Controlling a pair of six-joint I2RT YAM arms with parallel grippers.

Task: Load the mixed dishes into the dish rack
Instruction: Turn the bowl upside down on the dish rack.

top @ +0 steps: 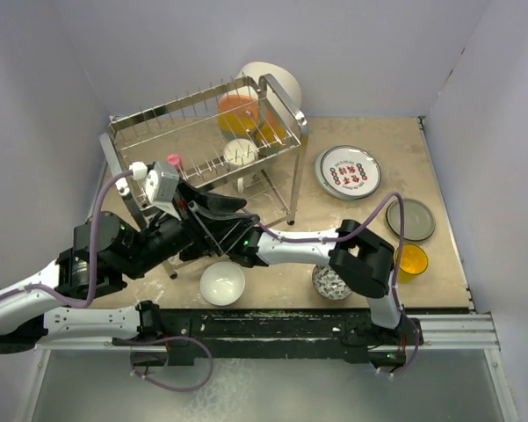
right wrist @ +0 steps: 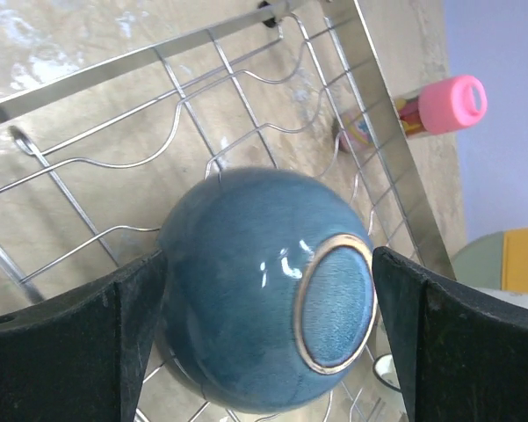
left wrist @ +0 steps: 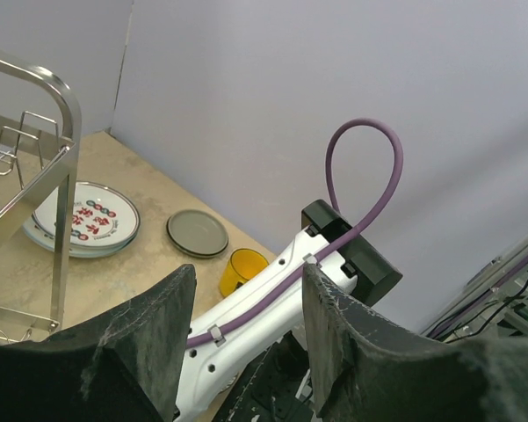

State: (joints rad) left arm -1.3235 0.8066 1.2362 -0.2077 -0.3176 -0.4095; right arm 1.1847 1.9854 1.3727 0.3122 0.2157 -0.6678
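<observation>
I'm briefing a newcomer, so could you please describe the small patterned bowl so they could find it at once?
At the near edge of the table sit two bowls. The small patterned bowl is the right-hand one, beside the dark joint of the right arm. Unlike the plain white bowl to its left, its inside carries a fine grey pattern.

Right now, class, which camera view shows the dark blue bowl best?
Right wrist: the dark blue bowl fills the frame against the dish rack wires. Top view hides it under arms; left wrist misses it.
</observation>
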